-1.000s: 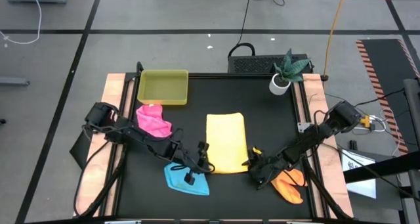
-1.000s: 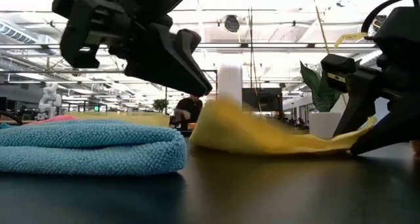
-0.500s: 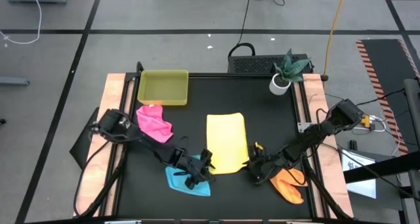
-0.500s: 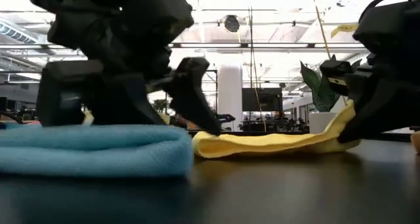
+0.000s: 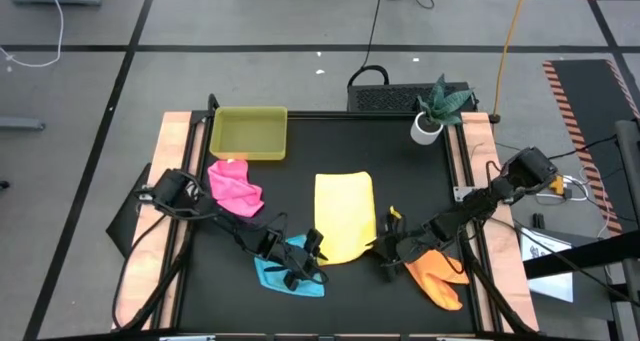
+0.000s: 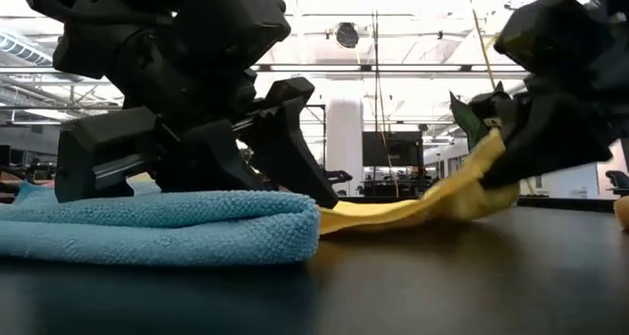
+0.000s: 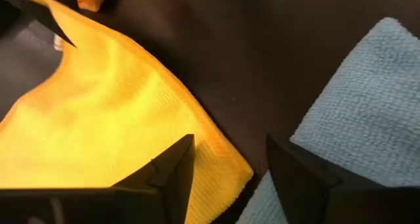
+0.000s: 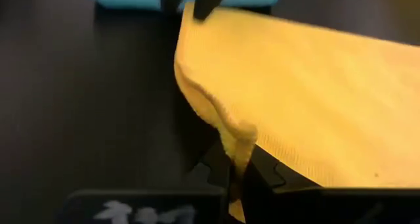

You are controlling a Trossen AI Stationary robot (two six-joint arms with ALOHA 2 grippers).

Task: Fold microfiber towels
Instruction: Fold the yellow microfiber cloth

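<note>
yellow towel (image 5: 344, 216): folded rectangle, centre of black table (image 5: 400, 171), near-right corner lifted off the surface
right gripper (image 5: 384, 249): at that near-right corner, fingers pinched shut on the yellow edge; wrist view shows cloth clamped between the tips
left gripper (image 5: 312, 253): at yellow towel's near-left corner, over the blue towel, fingers spread apart, nothing between them
blue towel (image 5: 281, 271): folded, near edge, just left of yellow, partly under left gripper
orange towel (image 5: 437, 277): crumpled, near-right, just beside right gripper
pink towel (image 5: 234, 186): bunched, left side, just below tray
tray (image 5: 249, 133): yellow-green, far-left
potted plant (image 5: 436, 109): far-right corner
</note>
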